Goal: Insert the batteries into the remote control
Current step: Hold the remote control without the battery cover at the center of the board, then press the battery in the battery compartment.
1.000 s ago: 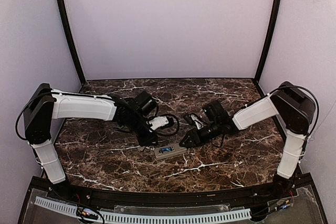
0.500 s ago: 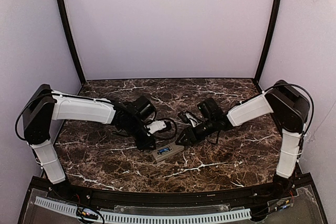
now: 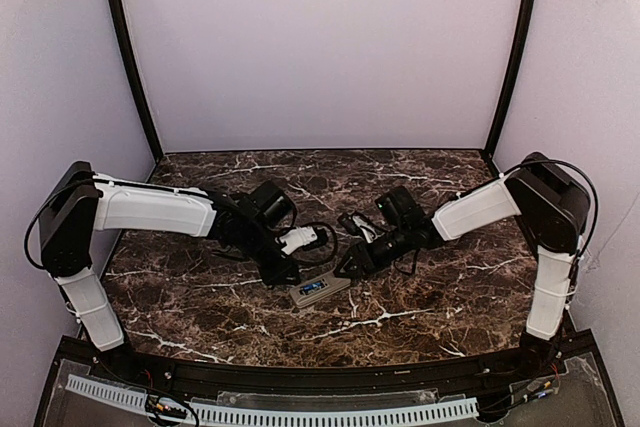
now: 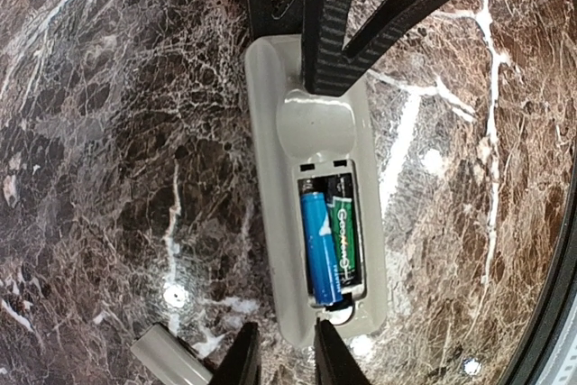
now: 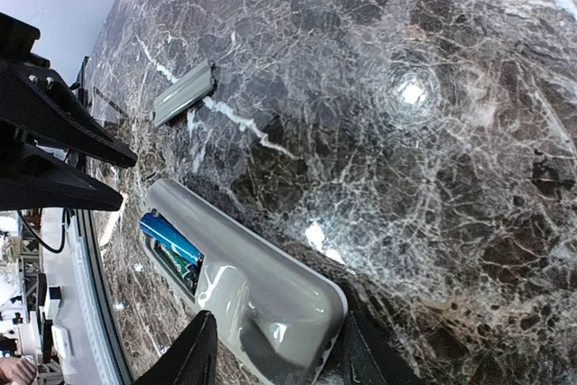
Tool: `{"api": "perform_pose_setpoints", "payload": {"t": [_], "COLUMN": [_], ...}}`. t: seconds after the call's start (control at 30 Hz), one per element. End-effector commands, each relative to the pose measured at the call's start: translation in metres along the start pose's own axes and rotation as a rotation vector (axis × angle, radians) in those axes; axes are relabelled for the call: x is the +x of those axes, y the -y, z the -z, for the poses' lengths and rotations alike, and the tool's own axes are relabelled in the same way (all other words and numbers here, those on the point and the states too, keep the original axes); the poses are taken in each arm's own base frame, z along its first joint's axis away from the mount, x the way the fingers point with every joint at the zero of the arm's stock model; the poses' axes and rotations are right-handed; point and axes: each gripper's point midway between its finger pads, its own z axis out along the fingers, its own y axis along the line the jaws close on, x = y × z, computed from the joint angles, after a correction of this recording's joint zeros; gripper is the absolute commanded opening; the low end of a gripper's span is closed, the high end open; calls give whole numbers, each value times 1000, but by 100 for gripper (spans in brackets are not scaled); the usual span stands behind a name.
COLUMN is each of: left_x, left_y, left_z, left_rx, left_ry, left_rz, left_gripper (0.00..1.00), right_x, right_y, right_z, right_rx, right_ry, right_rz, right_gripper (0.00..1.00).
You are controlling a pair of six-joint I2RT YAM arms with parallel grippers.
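The remote control [image 3: 321, 288] lies back up on the marble, its battery recess open. In the left wrist view the remote [image 4: 275, 178] holds a blue battery [image 4: 322, 245], whose near end rides up over the recess edge, and a green-and-black battery [image 4: 343, 233] seated beside it. My left gripper [image 4: 287, 362] is narrowly open at the remote's battery end, one fingertip over its rim. My right gripper [image 5: 275, 358] has its jaws against both sides of the remote's [image 5: 270, 299] other end. The blue battery [image 5: 169, 236] also shows there.
A small flat grey cover piece [image 5: 183, 94] lies on the marble beside the remote, also at the lower left of the left wrist view [image 4: 169, 361]. Dark marble tabletop [image 3: 430, 297] all round. Both arms meet over the table's middle.
My right gripper has moved slightly left at the remote's end. My left gripper has shifted slightly at the other end. The remote has barely moved.
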Motion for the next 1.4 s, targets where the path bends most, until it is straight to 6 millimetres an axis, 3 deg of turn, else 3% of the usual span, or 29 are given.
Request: {"api": "perform_pose_setpoints", "payload": {"t": [0.0,0.73,1.37], "left_x": [-2,12,2], "left_y": [6,11,14], "left_z": [1,-9,-21], "left_rx": [32,62,83], "left_ry": [25,-12,3], "left_rz": [9,-4,-3], "left_gripper": [22,21,19], "right_x": [27,38,39], "right_y": [14,35,33], "right_z": [-10,-15,-16], "right_rx": [64,160,151], "right_ry": [-91,-132,-134], "right_rz": [-31,-38,-40], "right_gripper": [47,46,45]}}
